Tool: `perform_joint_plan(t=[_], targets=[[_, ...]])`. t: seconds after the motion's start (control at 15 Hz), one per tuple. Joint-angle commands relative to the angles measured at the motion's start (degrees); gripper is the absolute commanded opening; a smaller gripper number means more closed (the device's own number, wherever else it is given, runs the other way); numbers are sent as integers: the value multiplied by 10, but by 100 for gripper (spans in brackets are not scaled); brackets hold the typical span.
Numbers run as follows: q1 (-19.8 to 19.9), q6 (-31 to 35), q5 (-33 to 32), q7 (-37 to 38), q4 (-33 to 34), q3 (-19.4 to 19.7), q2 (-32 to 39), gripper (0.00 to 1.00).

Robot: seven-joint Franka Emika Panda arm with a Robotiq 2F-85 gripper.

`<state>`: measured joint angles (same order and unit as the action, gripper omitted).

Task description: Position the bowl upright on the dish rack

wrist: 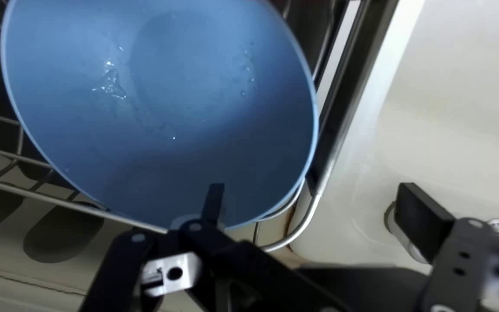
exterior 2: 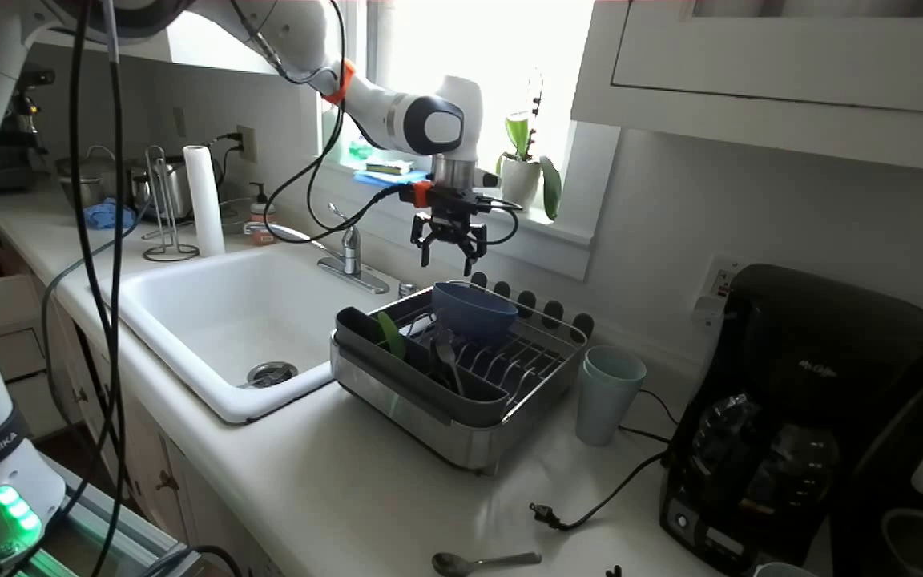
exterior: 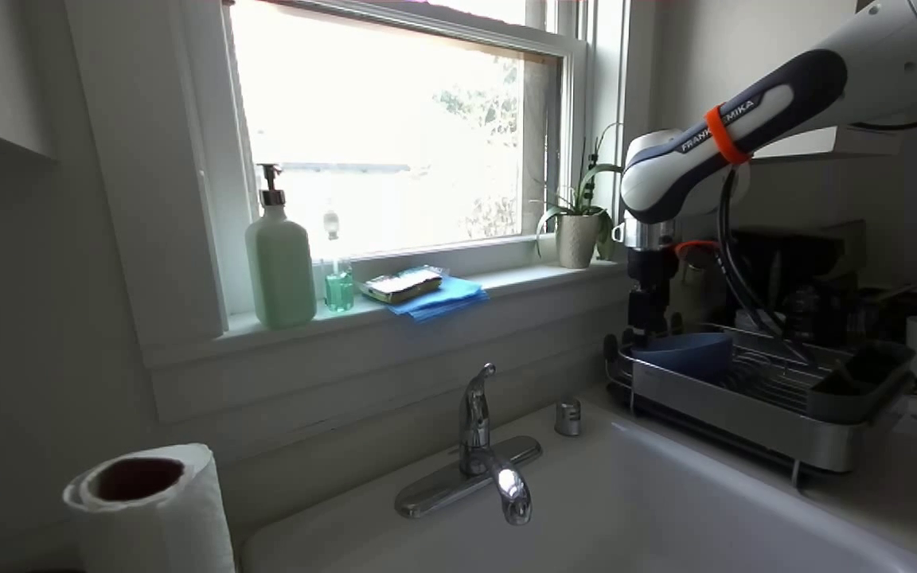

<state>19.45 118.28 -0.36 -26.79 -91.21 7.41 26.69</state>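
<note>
One plain blue bowl (exterior 2: 473,312) is supported within the dish rack (exterior 2: 401,413), near one corner, mouth up but tilted. Above the rack's corner, the Robotiq gripper (exterior 2: 447,263) is suspended with jaws wide apart, nothing clasped; in the wrist view one finger (wrist: 213,203) is seen over the bowl, the other beyond the rack's rail. Should the fingers be lowered off-line, the rim may be struck, the bowl tipped over, or the rail snagged.

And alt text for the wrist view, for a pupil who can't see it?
A blue bowl, looking wet inside, sits in the rack, its open side facing the camera. Along the bottom, the jaws stand open, one overlapping the bowl, the other the white sink.
</note>
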Motion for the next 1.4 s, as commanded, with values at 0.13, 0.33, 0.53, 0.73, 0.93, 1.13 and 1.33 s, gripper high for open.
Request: perform_joint_plan(t=[0.13,0.33,0.53,0.73,0.93,1.13,1.33], targets=[[33,-97,20,-85,74,-11,47,69],[40,-138,15,-106,102,-8,66,48],[46,-172,15,-124,125,-9,83,25],[51,-202,17,-135,147,-9,97,5],[57,-236,23,-136,172,-9,108,0],[65,-269,33,-126,204,-7,114,1],[80,-302,56,-121,230,-9,113,1]])
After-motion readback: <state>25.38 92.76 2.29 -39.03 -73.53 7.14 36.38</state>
